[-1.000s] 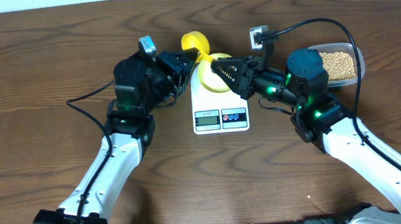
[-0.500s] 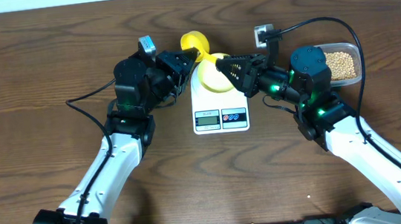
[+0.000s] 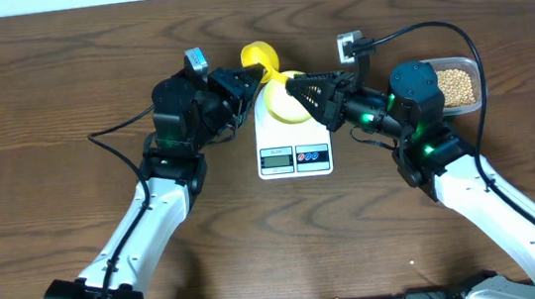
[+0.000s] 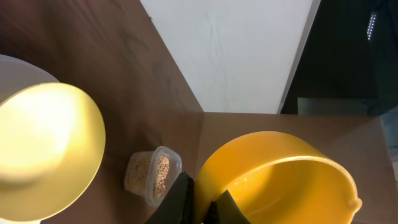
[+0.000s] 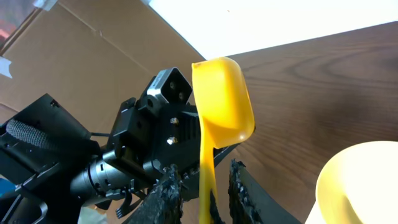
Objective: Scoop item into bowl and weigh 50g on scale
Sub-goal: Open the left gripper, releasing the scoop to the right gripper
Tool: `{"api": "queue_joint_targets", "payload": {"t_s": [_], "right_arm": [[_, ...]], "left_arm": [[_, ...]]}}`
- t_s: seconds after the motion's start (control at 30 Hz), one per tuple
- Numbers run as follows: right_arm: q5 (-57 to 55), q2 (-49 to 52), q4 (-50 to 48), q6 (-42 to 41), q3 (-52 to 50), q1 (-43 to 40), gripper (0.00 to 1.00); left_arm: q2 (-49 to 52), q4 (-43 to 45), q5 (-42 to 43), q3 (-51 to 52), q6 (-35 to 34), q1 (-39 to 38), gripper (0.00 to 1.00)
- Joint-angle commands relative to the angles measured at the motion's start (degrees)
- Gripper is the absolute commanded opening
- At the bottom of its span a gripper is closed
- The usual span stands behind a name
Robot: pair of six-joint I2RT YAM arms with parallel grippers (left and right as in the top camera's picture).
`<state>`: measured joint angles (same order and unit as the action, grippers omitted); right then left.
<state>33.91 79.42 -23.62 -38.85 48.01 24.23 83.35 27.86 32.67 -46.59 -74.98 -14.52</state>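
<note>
Left gripper [image 4: 202, 194] seems clamped on your yellow spoon [image 4: 273, 174]; right gripper [image 5: 203, 173] straddles its handle, jaws apart, by the bowl [image 3: 277, 109]; scale [image 3: 281, 136] writing unreadable.

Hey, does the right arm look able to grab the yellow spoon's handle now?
Likely yes: the handle of the spoon sits between the open fingers of the right gripper, nothing blocking; the left gripper holds its other end.

**Occlusions and cut-offs**

Overhead: scale [image 3: 294, 152] display is too small to read. The right gripper [image 3: 291, 87] covers part of the bowl [image 3: 278, 111], and the tub [image 3: 480, 77] sits partly behind the right arm.

Left wrist: the bowl is cut by the left edge and the spoon [image 4: 280, 180] by the bottom. The left gripper [image 4: 199, 202] tips are in frame at the bottom centre, apparently pinching the spoon.
</note>
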Motion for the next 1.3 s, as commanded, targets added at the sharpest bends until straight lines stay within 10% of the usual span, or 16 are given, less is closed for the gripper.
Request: {"api": "queue_joint_targets", "payload": {"t_s": [0.0,1.27], "right_arm": [[0.68,-0.9,0.02,2.93,0.85,-0.26,0.24],[0.7,-0.9,1.33,2.64,0.85,-0.24,0.02]], "left_arm": [[-0.74,-0.81,-0.33,-0.15,0.79,0.09,0.07],[-0.74,-0.76,-0.55,-0.15,0.79,0.09,0.08]]}}
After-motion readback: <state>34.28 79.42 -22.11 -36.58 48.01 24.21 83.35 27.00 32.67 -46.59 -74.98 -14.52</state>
